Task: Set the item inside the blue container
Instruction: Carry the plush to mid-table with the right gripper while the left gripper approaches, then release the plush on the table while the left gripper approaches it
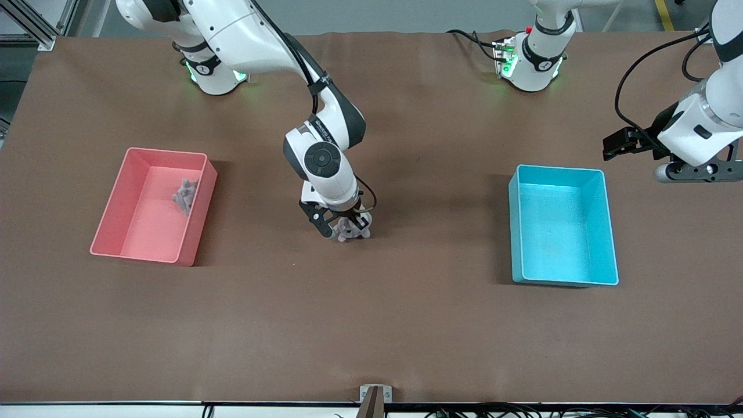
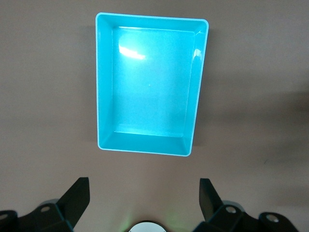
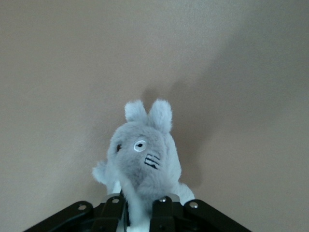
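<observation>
A small grey plush toy (image 1: 347, 230) with two ears is the item, held low over the brown table's middle between the two bins. My right gripper (image 1: 346, 225) is shut on its body. In the right wrist view the toy (image 3: 145, 157) sticks out from the shut fingers of the right gripper (image 3: 140, 205), its face turned up. The blue container (image 1: 609, 232) stands toward the left arm's end of the table with nothing in it. My left gripper (image 1: 693, 170) waits up in the air beside it, open; in the left wrist view the left gripper (image 2: 145, 194) holds nothing and the blue container (image 2: 149, 87) lies below.
A pink bin (image 1: 116, 203) of the same shape stands toward the right arm's end of the table, with another grey plush (image 1: 186, 195) inside. Bare brown table (image 1: 429, 232) lies between the held toy and the blue container. A small bracket (image 1: 375, 395) sits at the table's near edge.
</observation>
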`<state>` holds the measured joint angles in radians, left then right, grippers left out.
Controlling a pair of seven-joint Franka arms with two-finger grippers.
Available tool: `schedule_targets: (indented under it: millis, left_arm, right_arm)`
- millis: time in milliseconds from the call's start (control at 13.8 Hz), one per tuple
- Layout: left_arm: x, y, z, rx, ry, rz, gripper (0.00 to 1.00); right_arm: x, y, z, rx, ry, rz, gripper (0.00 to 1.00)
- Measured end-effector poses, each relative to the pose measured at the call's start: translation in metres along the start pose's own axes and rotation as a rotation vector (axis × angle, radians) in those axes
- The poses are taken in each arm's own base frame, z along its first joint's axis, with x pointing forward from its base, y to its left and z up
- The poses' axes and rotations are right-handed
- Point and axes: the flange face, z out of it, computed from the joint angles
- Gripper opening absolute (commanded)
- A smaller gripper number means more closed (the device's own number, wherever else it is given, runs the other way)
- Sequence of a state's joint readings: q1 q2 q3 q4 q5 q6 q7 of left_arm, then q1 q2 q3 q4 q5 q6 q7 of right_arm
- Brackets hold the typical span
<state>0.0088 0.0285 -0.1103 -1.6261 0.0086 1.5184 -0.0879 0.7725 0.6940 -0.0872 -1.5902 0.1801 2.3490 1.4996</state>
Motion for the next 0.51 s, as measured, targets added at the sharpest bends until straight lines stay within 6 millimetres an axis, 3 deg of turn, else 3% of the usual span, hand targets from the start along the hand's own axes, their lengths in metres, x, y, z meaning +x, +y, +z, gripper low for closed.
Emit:
schedule_targets:
  millis: [291,508]
  left_arm:
    - [0.001,0.024,0.003,-0.036,-0.003,-0.026,1.0]
    - [0.014,0.075,0.027,-0.067,-0.036,-0.125,1.0]
  right_arm:
    - [-0.005,-0.003,0.001,0.01,0.003,-0.013,1.0]
    - [0.02,-0.008,-0.013,0.004,0.015,-0.052,1.0]
